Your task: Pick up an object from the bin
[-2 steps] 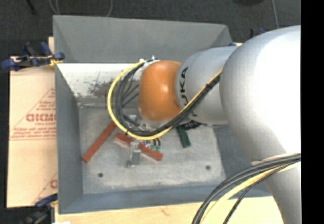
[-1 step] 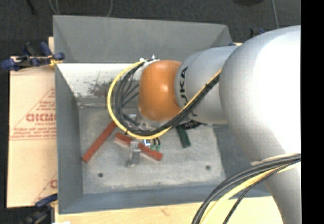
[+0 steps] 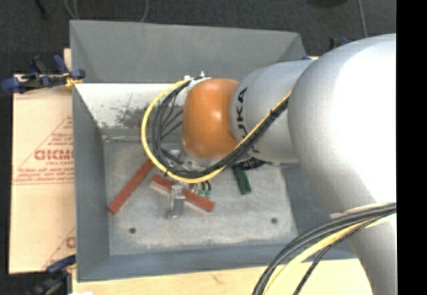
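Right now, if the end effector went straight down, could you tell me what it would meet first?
Probably the short red strip beneath the end effector, mid-bin; depth is unclear.

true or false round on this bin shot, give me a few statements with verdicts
1. The gripper is over a red strip near the middle of the floor. True.
2. A longer red strip lies slanted to the view's left of it. True.
3. The dark green piece lies by the bin's left wall. False: it lies right of the gripper, beside the arm.
4. The bin holds a deep heap. False: just a few pieces lie on its floor.
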